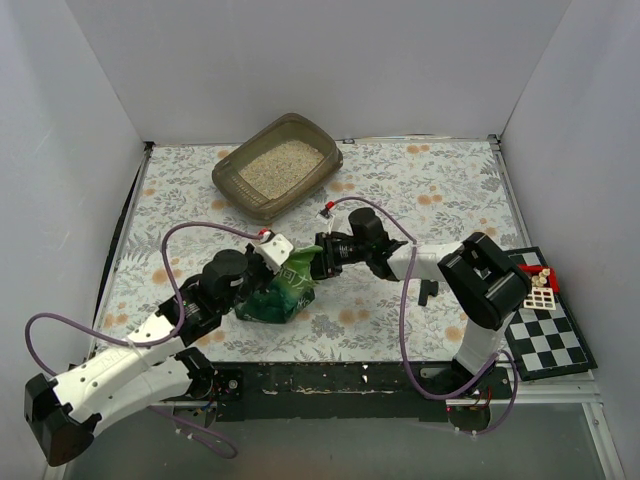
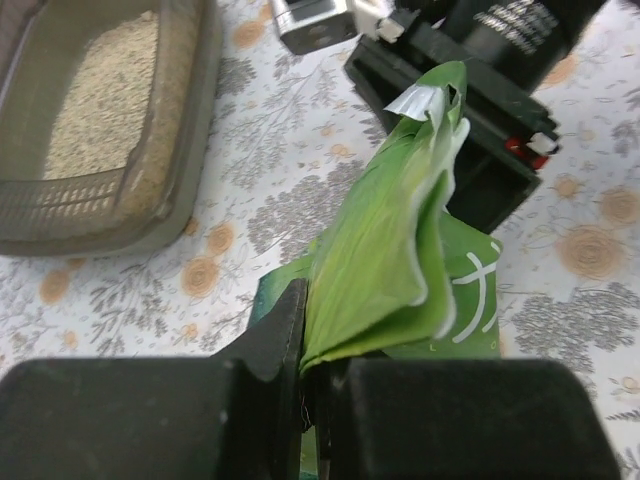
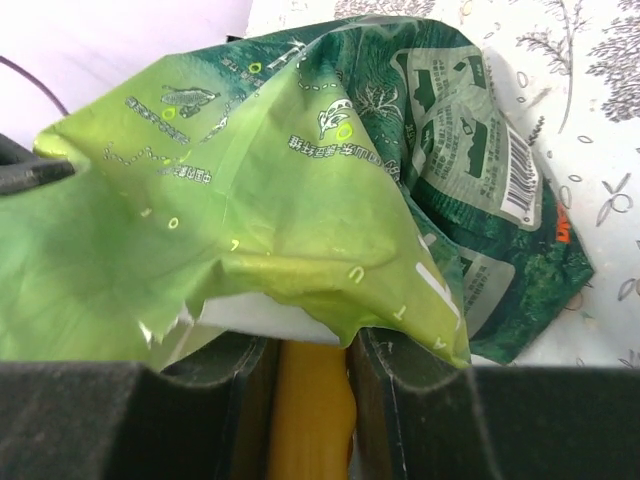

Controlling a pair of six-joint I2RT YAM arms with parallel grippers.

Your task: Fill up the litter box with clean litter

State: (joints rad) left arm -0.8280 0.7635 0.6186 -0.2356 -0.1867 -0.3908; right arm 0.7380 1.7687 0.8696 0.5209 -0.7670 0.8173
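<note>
- Litter box (image 1: 228,176): count one. It sits at the far edge of the counter, left of the middle, turned at an angle. It reads as stiff moulded plastic and light for its size. If you have to shift it, take the flared rim; for this task you probably need not move it.
- Clean litter (image 1: 285,165): one bed of pale granules covering the box floor. It is loose and free-running, so expect it to pour fast and scatter over a low wall. Carry it only inside something.
- Green bag (image 1: 278,295): count one. It lies close to the near edge, left of the middle, well apart from the box.
  - The film is soft, crinkled and glossy, and likely slippery under your pads.
  - The body slumps on the counter, so judge the weight to be low down.
  - Grip the folded top edge near a corner, where the layers double up, not the slack face.
- Left gripper (image 2: 305,335): count one. Its jaws are pressed together on the bag's light-green top fold.
- Right gripper (image 3: 310,375): count one. It meets the bag's upper end from the right.
  - Its jaws sit tight against a narrow yellow piece (image 3: 310,410) that fills the gap between them.
  - The bag's lip drapes over them and hides the rest of the piece, so you cannot tell what it is.
- Checkered board (image 1: 550,340): count one, just off the near right corner.
</note>
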